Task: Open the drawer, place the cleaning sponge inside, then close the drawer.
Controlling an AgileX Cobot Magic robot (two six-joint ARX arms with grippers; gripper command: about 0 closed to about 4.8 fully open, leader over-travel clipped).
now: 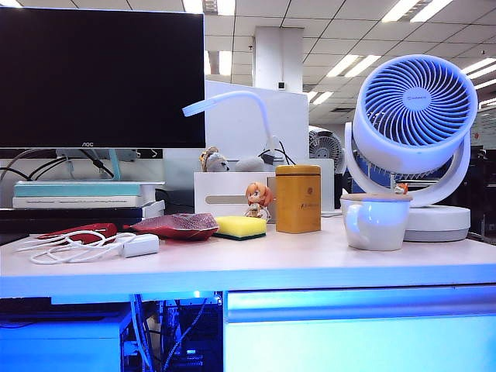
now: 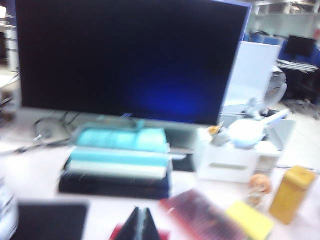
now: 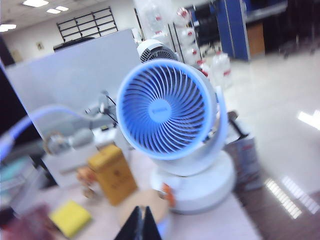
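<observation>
We saw the left gripper [image 2: 141,225] and right gripper [image 3: 142,224] pinched together, empty, above the desk. The cleaning sponge [image 1: 240,226] lay between a red pouch [image 1: 178,225] and yellow tin [image 1: 298,198]; the drawer [image 1: 360,333] sat closed below.

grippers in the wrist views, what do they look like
Only the fingertips show. The left gripper is two dark, near-black wedge-shaped fingers tapering to a point. The right gripper looks the same: two black pointed fingers. No cables or markings are visible; the arms are out of view.
</observation>
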